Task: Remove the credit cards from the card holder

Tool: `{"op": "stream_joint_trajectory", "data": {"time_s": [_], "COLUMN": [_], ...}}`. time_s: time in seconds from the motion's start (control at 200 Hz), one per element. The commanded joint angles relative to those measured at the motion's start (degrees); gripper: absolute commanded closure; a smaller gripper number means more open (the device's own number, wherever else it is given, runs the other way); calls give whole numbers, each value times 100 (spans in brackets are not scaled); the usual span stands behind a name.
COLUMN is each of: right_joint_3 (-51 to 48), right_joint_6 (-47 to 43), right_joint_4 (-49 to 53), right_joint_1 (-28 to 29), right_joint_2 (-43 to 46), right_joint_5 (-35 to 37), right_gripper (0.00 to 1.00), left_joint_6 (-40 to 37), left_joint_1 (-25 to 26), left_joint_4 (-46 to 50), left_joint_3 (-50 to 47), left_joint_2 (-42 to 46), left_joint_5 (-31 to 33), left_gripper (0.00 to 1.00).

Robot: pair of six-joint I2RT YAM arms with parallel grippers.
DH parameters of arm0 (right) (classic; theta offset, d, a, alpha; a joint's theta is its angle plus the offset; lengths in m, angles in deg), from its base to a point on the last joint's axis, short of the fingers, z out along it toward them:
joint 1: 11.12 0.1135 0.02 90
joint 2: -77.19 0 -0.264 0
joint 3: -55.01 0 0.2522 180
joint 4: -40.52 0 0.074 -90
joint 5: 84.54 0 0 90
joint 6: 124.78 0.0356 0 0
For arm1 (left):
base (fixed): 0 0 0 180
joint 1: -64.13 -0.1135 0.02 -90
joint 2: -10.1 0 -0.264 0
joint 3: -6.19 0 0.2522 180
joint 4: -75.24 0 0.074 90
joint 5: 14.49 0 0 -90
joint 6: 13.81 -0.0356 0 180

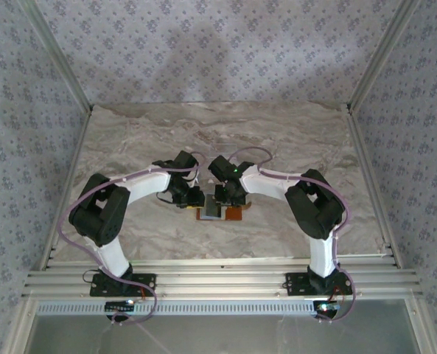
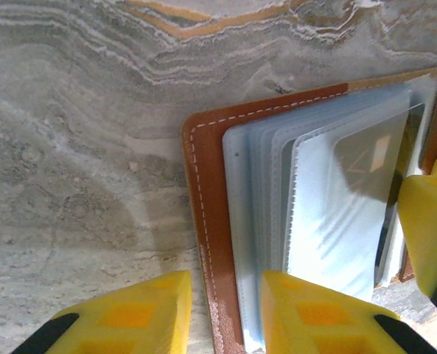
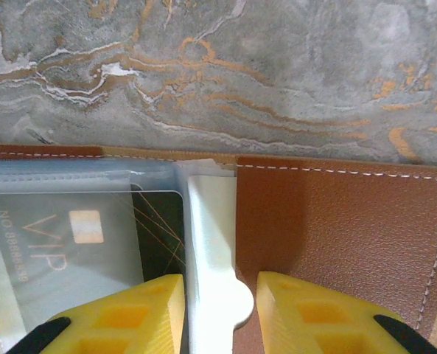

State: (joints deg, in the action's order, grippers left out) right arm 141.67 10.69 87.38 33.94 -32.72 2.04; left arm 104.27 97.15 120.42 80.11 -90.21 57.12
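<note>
The card holder (image 1: 235, 214) lies open on the marble table between the two arms, brown leather (image 3: 336, 236) outside and pale blue plastic sleeves (image 2: 262, 221) inside. A whitish-silver credit card (image 3: 56, 243) marked VIP sits in a clear sleeve, and a dark credit card (image 3: 159, 228) lies partly under it. My left gripper (image 2: 225, 317) is open, one finger over the bare table and the other over the sleeves, with the holder's left leather edge (image 2: 203, 192) between them. My right gripper (image 3: 219, 317) stands narrowly open around a white tabbed sleeve (image 3: 214, 251) at the fold, a sliver of gap on its right.
The marble table (image 1: 277, 133) stretches behind the holder. Patterned walls with metal posts close in the sides and back. An aluminium rail (image 1: 218, 276) carries both arm bases at the near edge. A right finger (image 2: 428, 228) shows in the left wrist view.
</note>
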Motion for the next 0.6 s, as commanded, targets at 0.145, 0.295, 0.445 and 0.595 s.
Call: {"op": "stream_joint_trajectory", "data": {"time_s": [0.145,0.295,0.445,0.595], "right_joint_3": [-350,-660,-802,-933], "right_joint_6": [111,186,190,229], "right_joint_4": [-292,-593,-809,-1077], "right_joint_1": [-43,-144,-219,-262], "right_joint_2": [476,727,839,844], "right_joint_5": [-104,-300,-487,-764], "right_gripper": [63,63,63,65], "left_joint_6": [-59,-30,-4,1], "left_joint_1": [5,12,24,32], "left_joint_4": [298,312,208,88], "left_joint_3": [135,300,328,303], "left_joint_2": [367,313,139,-55], "left_joint_5": [131,-51,-198,-283], "left_gripper": [69,69,70,70]}}
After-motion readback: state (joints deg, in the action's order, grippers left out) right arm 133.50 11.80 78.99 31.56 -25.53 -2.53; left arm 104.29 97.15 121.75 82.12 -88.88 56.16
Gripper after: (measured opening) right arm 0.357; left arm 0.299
